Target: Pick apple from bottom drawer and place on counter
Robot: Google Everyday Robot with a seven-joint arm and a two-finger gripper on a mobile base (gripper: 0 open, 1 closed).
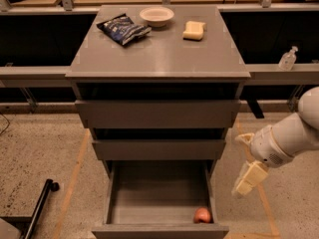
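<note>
The apple (pixel 202 215), small and reddish-orange, lies in the front right corner of the open bottom drawer (pixel 159 197). The counter (pixel 159 54) is the flat grey top of the cabinet. My gripper (pixel 241 166) hangs to the right of the cabinet, outside the drawer, at the height of the bottom drawer and a little above and right of the apple. It is open and empty, with its pale fingers (pixel 250 178) pointing left and down.
On the counter lie a dark chip bag (pixel 123 29), a white bowl (pixel 156 16) and a pale yellow sponge (pixel 194 30). The two upper drawers are shut. A clear bottle (pixel 288 59) stands on the right ledge. A black bar (pixel 40 208) lies on the floor at left.
</note>
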